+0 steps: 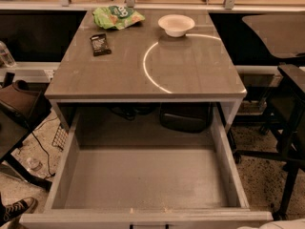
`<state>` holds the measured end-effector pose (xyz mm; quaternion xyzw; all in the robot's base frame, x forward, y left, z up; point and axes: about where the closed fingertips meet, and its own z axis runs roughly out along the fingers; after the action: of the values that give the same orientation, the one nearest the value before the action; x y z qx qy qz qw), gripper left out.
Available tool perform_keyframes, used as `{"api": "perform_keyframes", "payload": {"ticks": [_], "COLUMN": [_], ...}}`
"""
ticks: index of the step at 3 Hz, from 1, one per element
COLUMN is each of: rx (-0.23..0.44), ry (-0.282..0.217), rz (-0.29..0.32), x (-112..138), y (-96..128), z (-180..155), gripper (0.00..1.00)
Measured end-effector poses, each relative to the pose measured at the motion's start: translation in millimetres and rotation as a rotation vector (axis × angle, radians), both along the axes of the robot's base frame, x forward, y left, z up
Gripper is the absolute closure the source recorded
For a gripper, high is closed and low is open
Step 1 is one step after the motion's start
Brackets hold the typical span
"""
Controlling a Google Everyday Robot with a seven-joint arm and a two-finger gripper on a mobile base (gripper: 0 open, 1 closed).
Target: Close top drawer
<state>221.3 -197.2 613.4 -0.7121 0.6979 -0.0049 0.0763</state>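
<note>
The top drawer point(143, 180) is a wide, deep grey box pulled far out from under the grey tabletop point(190, 75) toward the camera. Its inside is bare but for a black pouch and dark cables at the back. Its front rim point(143, 217) runs along the bottom edge of the view, and a sliver of the dark handle point(150, 226) shows just below it. A pale rounded shape shows at the bottom right corner; I cannot tell what it is.
On the tabletop are a white bowl point(176, 25), a green snack bag point(116, 16) and a dark bar wrapper point(100, 44). Dark chairs point(290, 109) stand to the right. A bag point(19, 104), cables and a shoe point(14, 209) lie at the left.
</note>
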Motion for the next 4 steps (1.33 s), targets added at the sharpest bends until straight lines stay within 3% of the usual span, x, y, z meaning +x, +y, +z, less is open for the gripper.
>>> {"api": "perform_keyframes", "payload": {"ticks": [2,4], "rx": [0.026,0.019], "ry": [-0.062,-0.100], "rz": [0.070,0.098], "x": [38.0,69.3], "y": [19.7,29.3], "z": [-10.0,-3.2], "gripper": [1.00,1.00]}}
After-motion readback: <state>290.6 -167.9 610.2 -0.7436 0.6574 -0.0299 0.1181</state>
